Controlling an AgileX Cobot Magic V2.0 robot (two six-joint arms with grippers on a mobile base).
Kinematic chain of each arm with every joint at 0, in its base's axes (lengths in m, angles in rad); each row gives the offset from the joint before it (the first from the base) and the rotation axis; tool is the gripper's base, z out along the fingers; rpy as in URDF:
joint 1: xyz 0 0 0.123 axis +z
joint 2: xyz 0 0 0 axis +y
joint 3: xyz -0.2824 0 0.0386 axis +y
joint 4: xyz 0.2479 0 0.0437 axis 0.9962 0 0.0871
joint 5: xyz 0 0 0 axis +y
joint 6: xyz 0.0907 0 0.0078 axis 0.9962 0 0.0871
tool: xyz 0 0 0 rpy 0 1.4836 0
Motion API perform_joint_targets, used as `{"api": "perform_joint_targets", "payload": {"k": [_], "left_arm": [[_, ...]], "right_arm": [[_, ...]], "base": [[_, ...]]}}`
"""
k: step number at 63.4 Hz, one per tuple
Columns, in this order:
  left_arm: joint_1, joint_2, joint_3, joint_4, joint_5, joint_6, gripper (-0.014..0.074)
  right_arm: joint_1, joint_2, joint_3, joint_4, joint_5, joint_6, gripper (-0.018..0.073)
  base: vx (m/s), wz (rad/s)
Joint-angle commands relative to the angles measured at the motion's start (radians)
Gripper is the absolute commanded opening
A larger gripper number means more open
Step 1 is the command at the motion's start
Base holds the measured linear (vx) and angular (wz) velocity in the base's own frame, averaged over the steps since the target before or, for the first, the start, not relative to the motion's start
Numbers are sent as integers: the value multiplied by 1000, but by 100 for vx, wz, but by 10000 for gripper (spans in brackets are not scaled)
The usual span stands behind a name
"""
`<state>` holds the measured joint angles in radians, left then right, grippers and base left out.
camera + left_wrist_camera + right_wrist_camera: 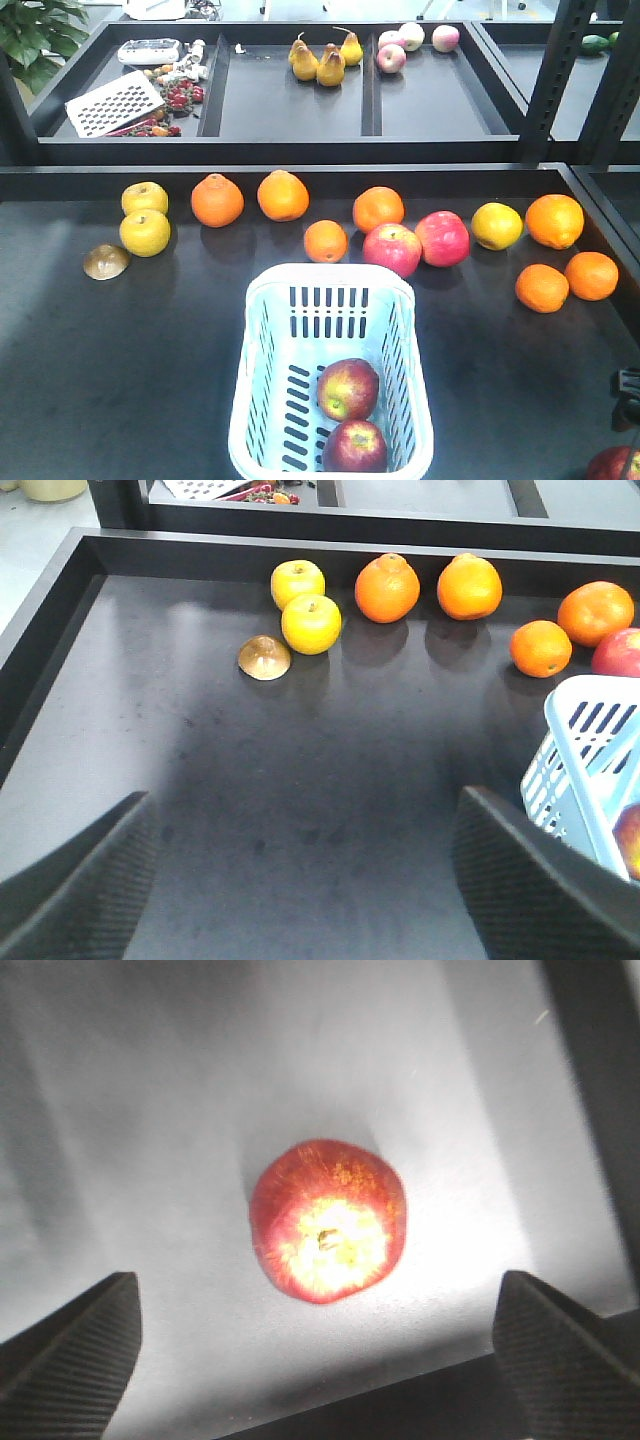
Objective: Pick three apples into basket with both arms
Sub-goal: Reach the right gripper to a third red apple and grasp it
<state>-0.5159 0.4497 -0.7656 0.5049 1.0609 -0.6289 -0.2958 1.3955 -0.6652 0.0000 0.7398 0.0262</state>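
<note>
With two apples (348, 388) already in the basket (262, 340), the right gripper (318, 1345), jaws spread, should probably descend centred over the third apple (328, 1220) mid-frame before closing.

I see two dark red apples (349, 388) in the pale blue-white slotted plastic basket (262, 410), one behind the other. The third dark red apple (612, 465) lies on the black table (120, 370) at the basket's four o'clock, well apart.

Front view evenly lit and sharp, soft shadows beneath fruit. Left wrist view shows pale sheen on worktop (300, 780). Right wrist view overexposed: glare whitens surface around apple (328, 1220), edges soft.
</note>
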Motion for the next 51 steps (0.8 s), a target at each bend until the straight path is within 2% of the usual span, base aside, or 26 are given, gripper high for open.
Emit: {"api": "perform_joint_targets", "payload": {"k": [1,29,42,51], "left_arm": [[2,9,-21,31,-53,-7,575],[2,9,-21,31,-53,-7,575],[2,9,-21,31,-53,-7,575],[2,9,-21,31,-53,-7,575]], "right_arm": [[-7,41,-24,7,-38,-1,663],[-7,327,-28,22,-115,-1,650],[-7,383,-28,23,-175,-1,627],[-7,383,-28,23,-209,-1,578]], "base": [[0,0],[0,0],[0,0],[0,0]]}}
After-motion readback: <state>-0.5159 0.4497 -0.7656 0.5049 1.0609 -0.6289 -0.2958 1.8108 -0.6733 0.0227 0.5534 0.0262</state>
